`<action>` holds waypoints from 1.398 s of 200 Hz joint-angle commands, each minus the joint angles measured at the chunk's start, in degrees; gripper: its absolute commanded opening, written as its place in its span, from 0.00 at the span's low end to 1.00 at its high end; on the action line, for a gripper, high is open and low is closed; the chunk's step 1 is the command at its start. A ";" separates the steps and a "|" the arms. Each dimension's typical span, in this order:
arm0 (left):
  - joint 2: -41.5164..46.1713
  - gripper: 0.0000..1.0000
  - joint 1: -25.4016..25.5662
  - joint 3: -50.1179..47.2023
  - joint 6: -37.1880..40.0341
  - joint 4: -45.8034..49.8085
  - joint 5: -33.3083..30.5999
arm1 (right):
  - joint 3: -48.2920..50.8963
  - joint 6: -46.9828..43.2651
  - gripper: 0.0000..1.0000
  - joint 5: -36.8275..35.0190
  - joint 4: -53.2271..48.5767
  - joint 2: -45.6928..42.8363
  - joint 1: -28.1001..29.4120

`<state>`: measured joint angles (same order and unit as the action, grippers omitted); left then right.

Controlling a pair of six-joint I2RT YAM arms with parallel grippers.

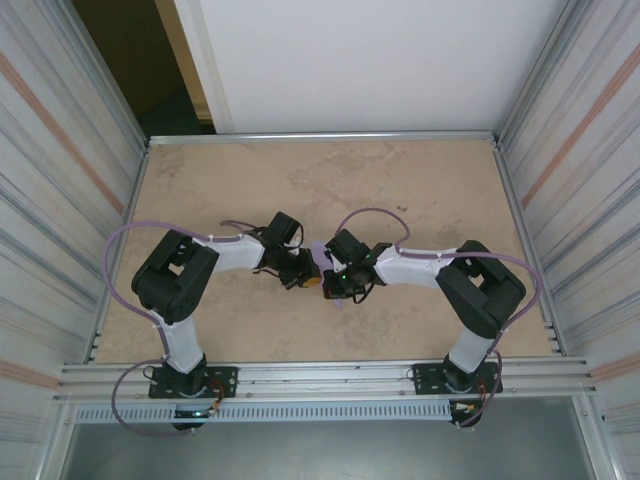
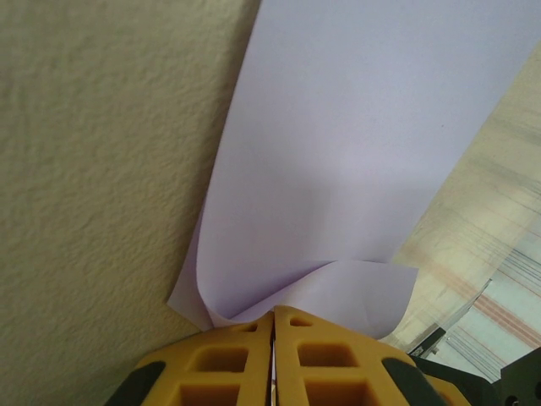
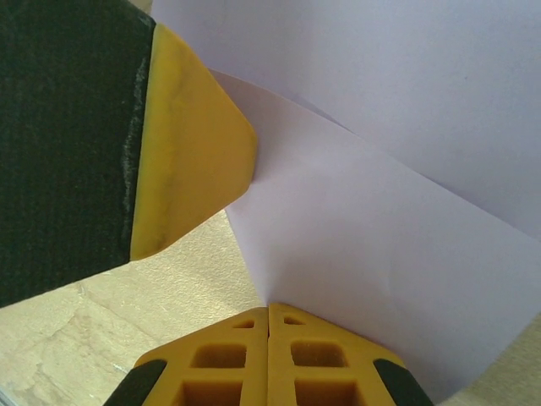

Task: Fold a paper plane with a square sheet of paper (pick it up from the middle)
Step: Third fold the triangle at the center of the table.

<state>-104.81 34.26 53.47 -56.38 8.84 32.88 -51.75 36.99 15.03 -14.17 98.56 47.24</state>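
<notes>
The square sheet of paper is light purple and lies on the table between both arms. My left gripper is shut on one edge of it, and the paper curls into a loose fold right at the yellow fingertips. My right gripper is shut on another edge of the paper, which fans out flat above its jaws. From above, the two grippers meet nose to nose at mid-table, with only slivers of the paper showing between them. The left gripper's yellow finger sits close at upper left in the right wrist view.
The beige table stretches bare behind the arms. Striped, cloth-like walls close in both sides, and an aluminium rail runs along the near edge by the arm bases.
</notes>
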 commanded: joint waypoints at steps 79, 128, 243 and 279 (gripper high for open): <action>-0.38 0.09 -1.04 0.50 3.19 5.05 -3.06 | 0.52 -1.22 0.05 -0.36 -3.52 1.02 -0.43; 5.44 0.09 0.32 2.93 6.98 2.49 -1.73 | 0.28 -0.96 0.04 0.43 -3.55 1.64 -0.52; 0.43 0.07 3.00 -0.19 4.19 0.74 -2.38 | 0.24 -0.78 0.04 0.59 -3.73 1.66 -0.88; 0.31 0.06 2.48 -1.15 3.56 2.05 -4.80 | 0.50 -0.52 0.04 0.52 -3.94 1.67 -0.99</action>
<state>-104.05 37.12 53.47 -52.12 8.21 30.55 -51.75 36.88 16.14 -14.22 98.98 46.74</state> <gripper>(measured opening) 0.067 0.045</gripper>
